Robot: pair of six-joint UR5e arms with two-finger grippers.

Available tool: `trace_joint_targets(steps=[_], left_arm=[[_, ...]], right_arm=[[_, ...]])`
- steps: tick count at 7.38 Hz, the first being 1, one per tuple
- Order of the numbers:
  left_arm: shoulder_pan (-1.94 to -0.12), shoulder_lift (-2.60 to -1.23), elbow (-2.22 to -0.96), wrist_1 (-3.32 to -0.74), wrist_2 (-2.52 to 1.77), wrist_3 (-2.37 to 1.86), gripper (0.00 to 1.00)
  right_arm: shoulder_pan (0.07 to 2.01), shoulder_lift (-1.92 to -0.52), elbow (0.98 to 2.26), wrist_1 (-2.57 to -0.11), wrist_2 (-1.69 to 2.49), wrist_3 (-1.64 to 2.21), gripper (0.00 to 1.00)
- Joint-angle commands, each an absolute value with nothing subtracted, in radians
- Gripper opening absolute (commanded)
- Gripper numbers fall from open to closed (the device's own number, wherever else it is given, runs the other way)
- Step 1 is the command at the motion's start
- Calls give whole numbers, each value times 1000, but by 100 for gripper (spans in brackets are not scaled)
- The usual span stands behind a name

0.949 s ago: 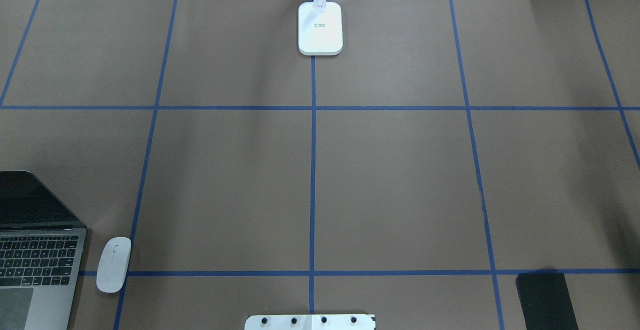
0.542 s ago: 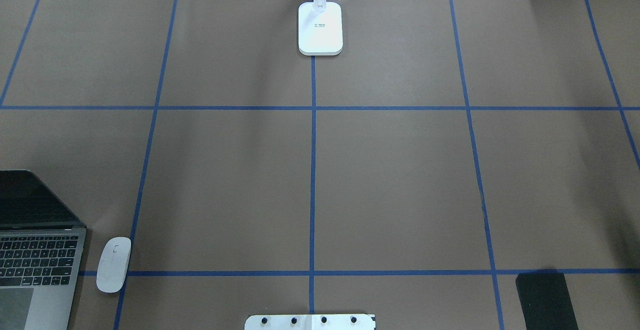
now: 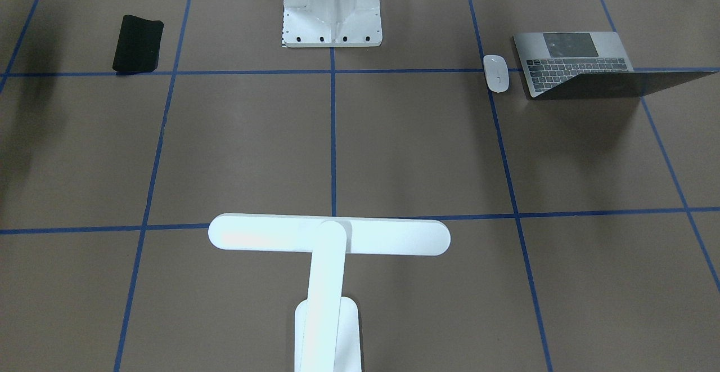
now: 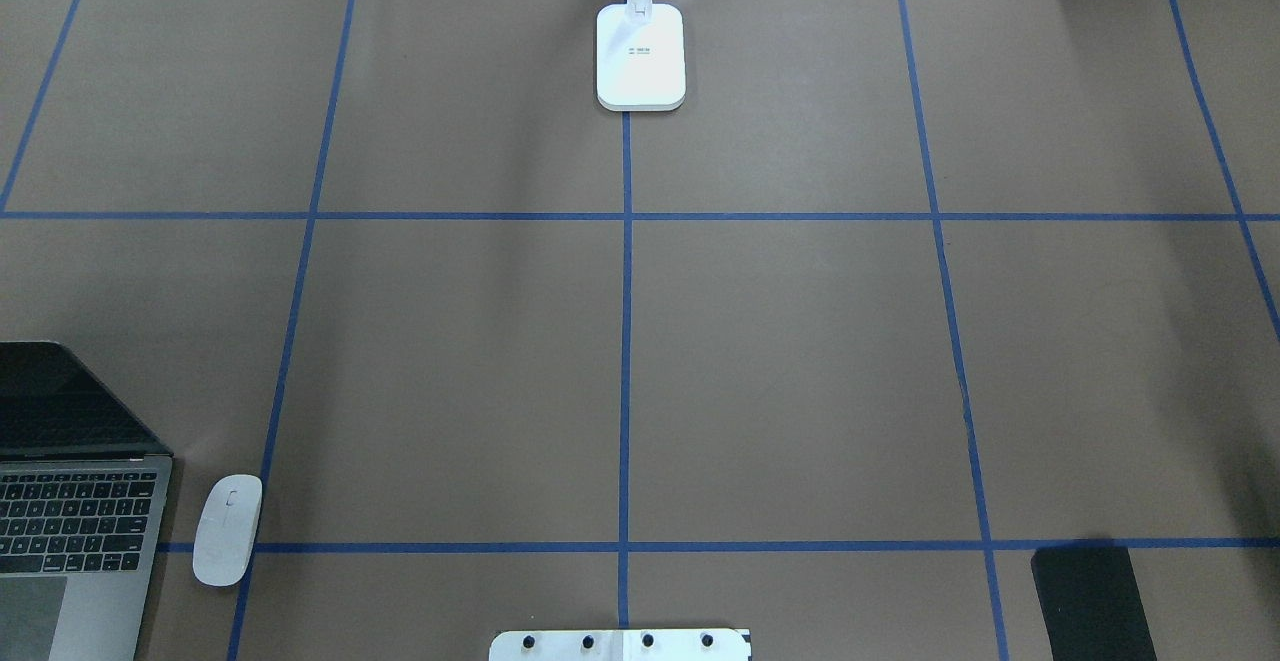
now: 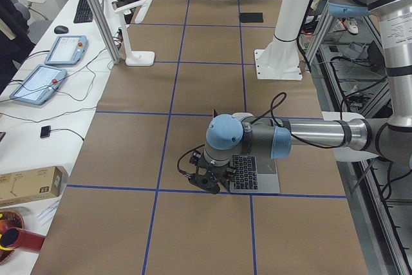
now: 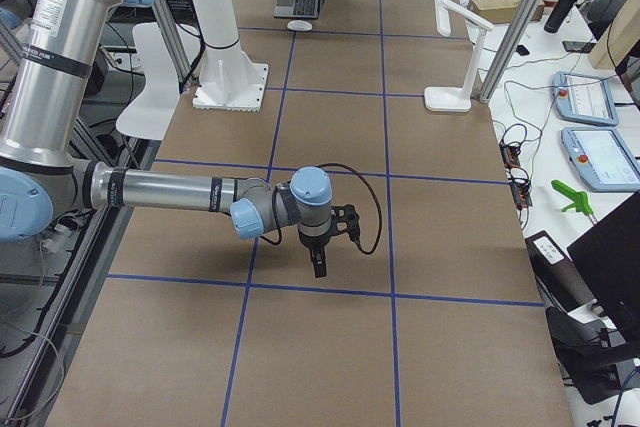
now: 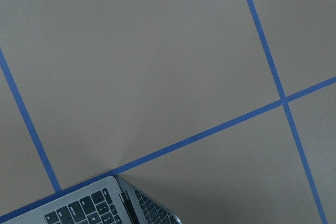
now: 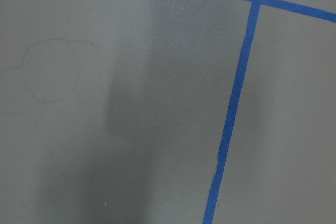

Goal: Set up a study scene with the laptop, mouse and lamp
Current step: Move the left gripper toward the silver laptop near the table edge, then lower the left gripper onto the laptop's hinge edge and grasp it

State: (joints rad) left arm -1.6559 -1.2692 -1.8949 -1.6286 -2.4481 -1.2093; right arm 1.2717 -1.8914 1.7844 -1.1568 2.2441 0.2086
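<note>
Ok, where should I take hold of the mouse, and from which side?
I'd grip the mouse across its narrow middle, coming straight down from above: it lies flat and low, its long sides are free, with a small gap to the laptop.

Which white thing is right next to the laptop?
The small oval mouse, beside the laptop. The lamp and bolted bracket stand far from it.

The mouse [image 4: 227,530] lies just beside the laptop [image 4: 75,531], the lamp [image 4: 641,56] well apart.
</note>
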Motion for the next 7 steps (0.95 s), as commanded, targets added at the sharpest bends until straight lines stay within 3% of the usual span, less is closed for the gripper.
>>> trace_joint_targets(steps=[1,7], left_arm=[[-1622,-1279,-1878,-1678,-2448,-1278,99],[-1574,-1307,-1890,-1777,-2442,-1593,99]], right_arm=[[1272,-1896,1786,-1152,2246,209,100],[1272,-1899,1786,-1152,2249,212,100]])
